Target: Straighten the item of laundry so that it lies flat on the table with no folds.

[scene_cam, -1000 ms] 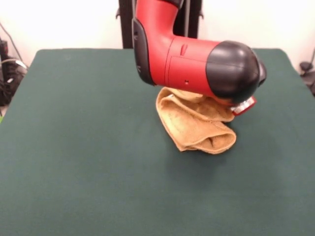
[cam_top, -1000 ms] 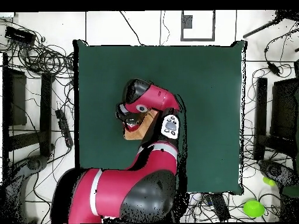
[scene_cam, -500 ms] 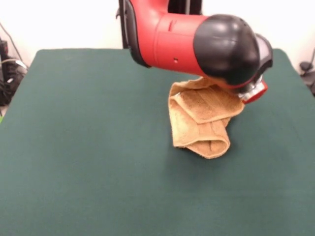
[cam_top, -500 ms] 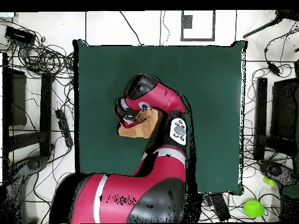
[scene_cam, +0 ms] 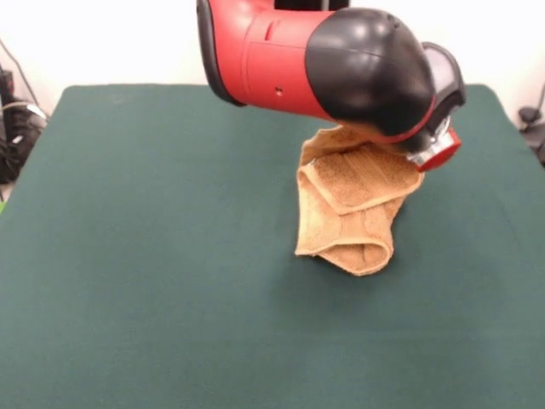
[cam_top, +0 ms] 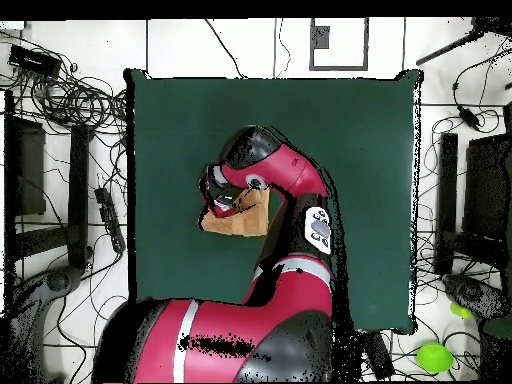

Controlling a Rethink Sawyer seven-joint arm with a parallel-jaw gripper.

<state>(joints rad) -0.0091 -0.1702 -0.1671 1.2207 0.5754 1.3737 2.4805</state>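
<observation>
The item of laundry [scene_cam: 349,213] is an orange-tan terry towel that hangs folded and bunched from my gripper [scene_cam: 428,150]. Its upper part is lifted and its lower fold rests on the dark green table [scene_cam: 153,256]. The gripper sits at the towel's top right corner, mostly hidden behind the arm's black wrist, and is shut on the towel. In the overhead view the towel [cam_top: 240,218] shows as a small tan patch under the gripper [cam_top: 218,196], left of the middle of the table [cam_top: 370,180].
The red and black arm [scene_cam: 324,55] reaches in from the top and covers the far middle of the table. In the overhead view cables and equipment [cam_top: 60,100] lie on the floor around the table, off its edges.
The arm has risen and swung. The towel's upper part has been pulled up, so the towel now hangs taller and narrower instead of lying in a low crumpled heap.
</observation>
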